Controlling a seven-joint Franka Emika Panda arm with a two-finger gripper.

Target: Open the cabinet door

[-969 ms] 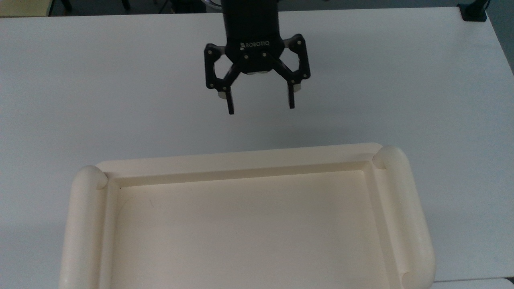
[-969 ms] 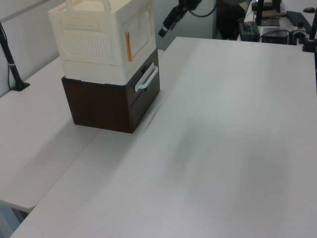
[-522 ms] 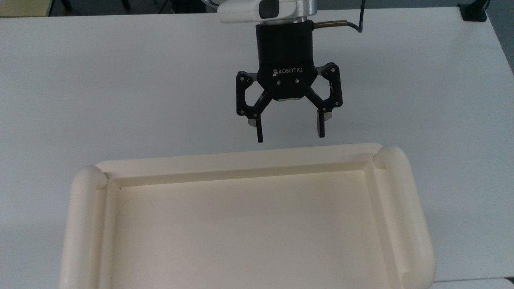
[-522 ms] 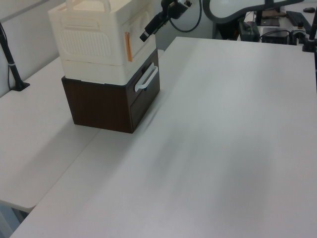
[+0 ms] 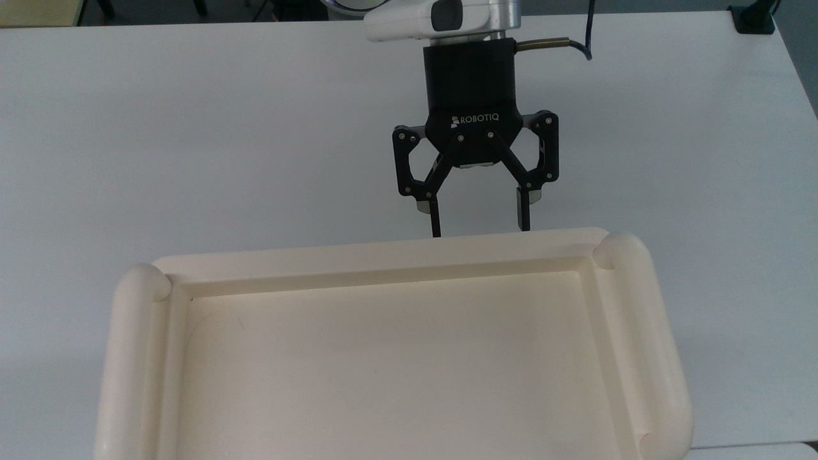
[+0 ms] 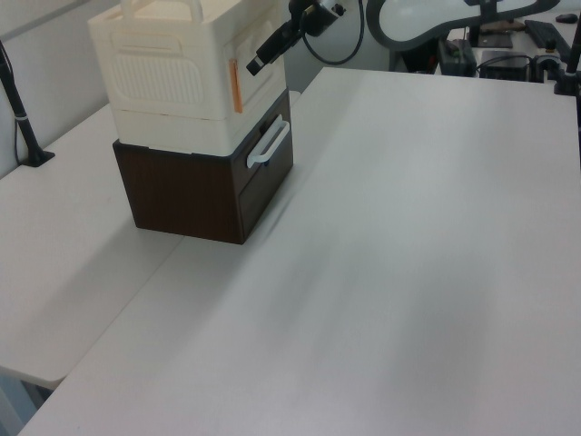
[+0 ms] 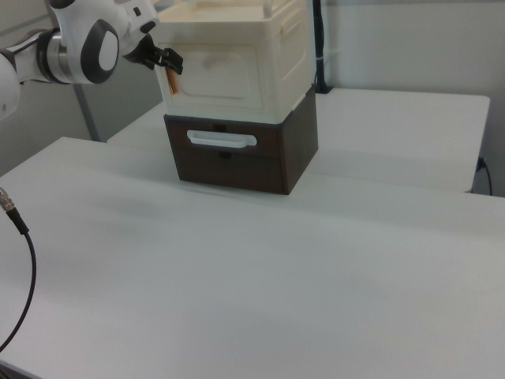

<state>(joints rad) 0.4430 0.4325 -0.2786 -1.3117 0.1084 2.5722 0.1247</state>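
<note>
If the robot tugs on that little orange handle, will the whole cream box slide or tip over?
Probably not tip: the cabinet sits broad and squat on a dark wooden drawer unit. It looks like light plastic, though, so a hard pull on the handle might slide it. The open gripper is close.

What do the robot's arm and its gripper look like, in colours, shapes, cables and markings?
The black two-finger gripper has a cylindrical body marked ROBOTIQ in white, open linkage bars with pale screws, and thin straight fingers. Above it sits a white and silver wrist section, where a black cable leaves through a brass-coloured plug. The rounded white arm has dark grey joint caps.
</note>
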